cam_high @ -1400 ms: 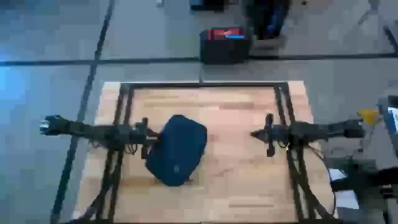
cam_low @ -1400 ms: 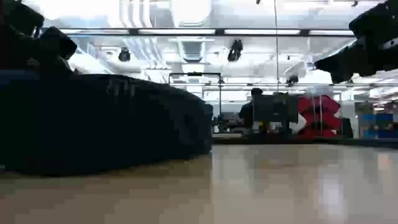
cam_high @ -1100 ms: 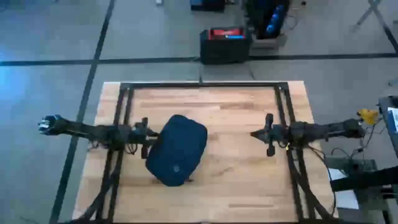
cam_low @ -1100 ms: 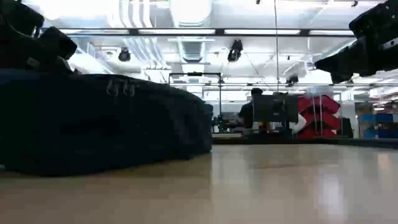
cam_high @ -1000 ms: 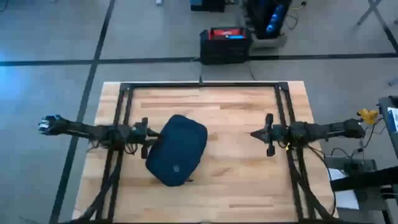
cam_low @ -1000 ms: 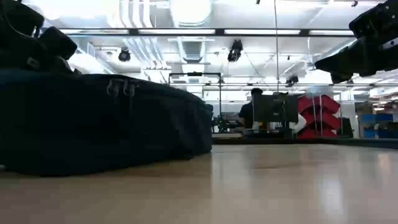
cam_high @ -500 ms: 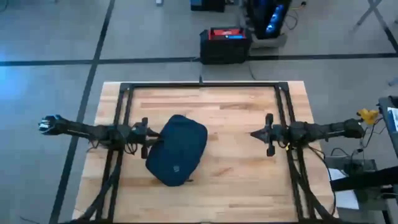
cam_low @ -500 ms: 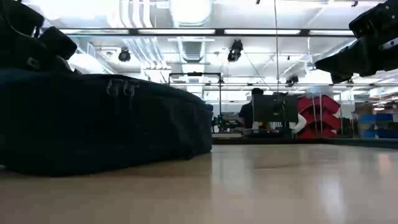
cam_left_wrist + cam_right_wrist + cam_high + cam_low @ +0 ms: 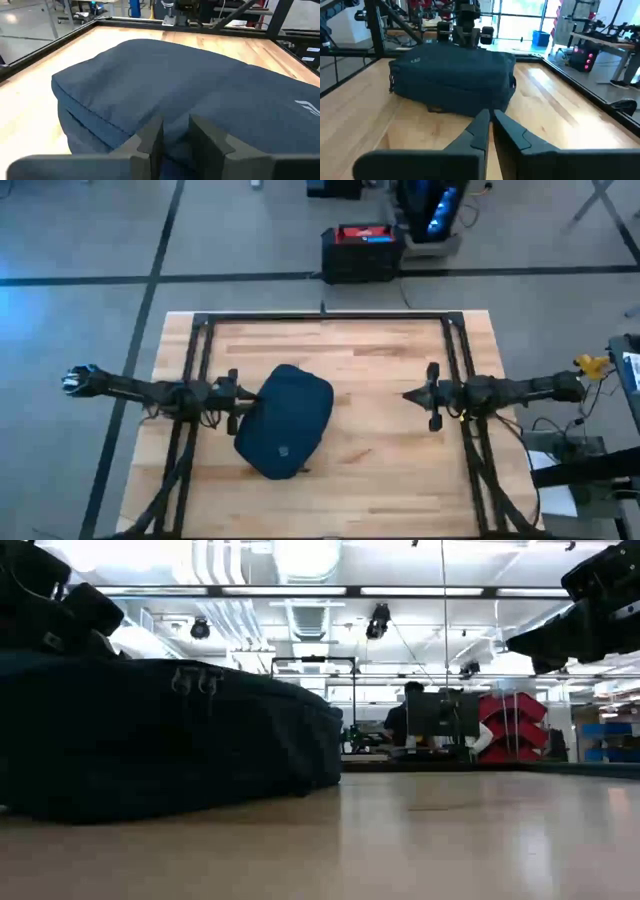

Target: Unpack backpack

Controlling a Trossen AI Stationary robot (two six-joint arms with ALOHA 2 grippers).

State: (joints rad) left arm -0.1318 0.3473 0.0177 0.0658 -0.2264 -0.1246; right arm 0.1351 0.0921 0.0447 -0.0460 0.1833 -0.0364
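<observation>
**A:** What is on the left?

**B:** The left gripper (image 9: 243, 399) is at the left edge of the backpack (image 9: 286, 420). Its two fingers (image 9: 150, 141) sit close together with a fold of the blue cloth pinched between them.

**A:** Where is the bag?

**B:** It lies flat on the wooden table (image 9: 380, 460), a bit left of the middle. It is dark blue and soft, with a small light patch (image 9: 283, 448) on its near end. From table height you can see two zipper pulls (image 9: 195, 679) on top, side by side. The bag looks zipped up.

**A:** Is anything in the way?

**B:** Not on the table. The wood between the bag and the right side is bare. A black frame (image 9: 325, 317) runs around the table's edges.

**A:** And on the right?

**B:** The right gripper (image 9: 410, 395) hangs above the table, well apart from the bag. Its fingers (image 9: 479, 128) are pressed together and hold nothing.

**A:** What about the room?

**B:** The floor is grey with dark lines. A black box with a red top (image 9: 363, 250) sits on the floor past the far edge. Far behind, a person (image 9: 404, 715) sits at a screen, next to red shelves (image 9: 515, 725), under long ceiling lights.
</observation>
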